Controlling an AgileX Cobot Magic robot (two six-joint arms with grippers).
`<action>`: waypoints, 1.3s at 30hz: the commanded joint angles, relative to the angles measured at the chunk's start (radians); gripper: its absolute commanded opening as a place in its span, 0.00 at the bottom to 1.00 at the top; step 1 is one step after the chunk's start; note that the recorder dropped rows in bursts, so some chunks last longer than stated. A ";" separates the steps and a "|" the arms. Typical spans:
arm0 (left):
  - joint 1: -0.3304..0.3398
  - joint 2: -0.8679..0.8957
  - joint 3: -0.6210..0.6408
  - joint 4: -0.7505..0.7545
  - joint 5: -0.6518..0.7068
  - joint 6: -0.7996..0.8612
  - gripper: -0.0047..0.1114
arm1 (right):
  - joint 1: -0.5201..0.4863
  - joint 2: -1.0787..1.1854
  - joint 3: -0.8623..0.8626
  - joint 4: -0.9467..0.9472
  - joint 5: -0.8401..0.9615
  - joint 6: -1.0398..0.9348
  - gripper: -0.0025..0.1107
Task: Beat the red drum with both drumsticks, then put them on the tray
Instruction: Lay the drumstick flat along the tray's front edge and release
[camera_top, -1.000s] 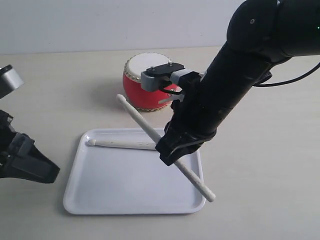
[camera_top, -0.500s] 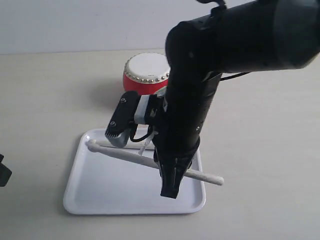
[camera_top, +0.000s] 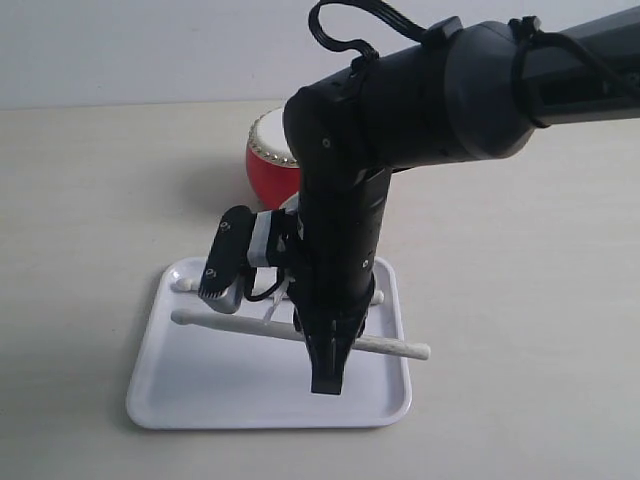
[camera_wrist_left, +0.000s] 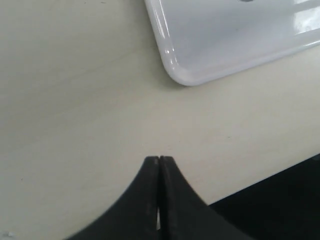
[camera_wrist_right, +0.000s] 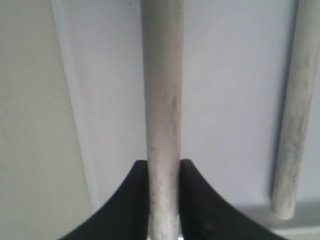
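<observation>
Exterior view: you see the right tool (camera_top: 326, 372) pointing steeply down over the tray (camera_top: 200, 385), its jaws closed part-way around the shaft of the held drumstick (camera_top: 225, 322); this stick runs almost level across the width of the tray, its rounded tip toward the left rim and its butt end passing beyond the right rim; whether it touches the tray floor you cannot tell. The second drumstick (camera_top: 183, 285) lies in the tray along the far rim, mostly hidden behind the arm. The red drum (camera_top: 268, 170) stands upright on the bench (camera_top: 520, 330) just beyond the tray, partly covered by the arm.

Right wrist view: you see the two dark fingers of the right tool (camera_wrist_right: 164, 170) pressed against either side of the held drumstick (camera_wrist_right: 162, 90), with the second drumstick (camera_wrist_right: 295, 110) lying beside it and apart from it on the white tray floor (camera_wrist_right: 105, 100).

Left wrist view: you see the left tool (camera_wrist_left: 159, 167) with its jaws fully together and nothing between them, above bare bench (camera_wrist_left: 75, 100), near one rounded corner of the tray (camera_wrist_left: 172, 55).
</observation>
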 joint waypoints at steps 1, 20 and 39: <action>0.000 -0.010 0.001 0.009 0.002 -0.012 0.04 | 0.005 -0.003 -0.008 0.011 0.058 -0.009 0.02; 0.000 -0.010 0.001 -0.039 -0.105 -0.018 0.04 | 0.126 0.001 -0.008 -0.019 -0.154 0.048 0.02; 0.000 -0.010 0.001 -0.078 -0.093 -0.018 0.04 | 0.126 0.089 -0.008 -0.165 -0.085 0.245 0.08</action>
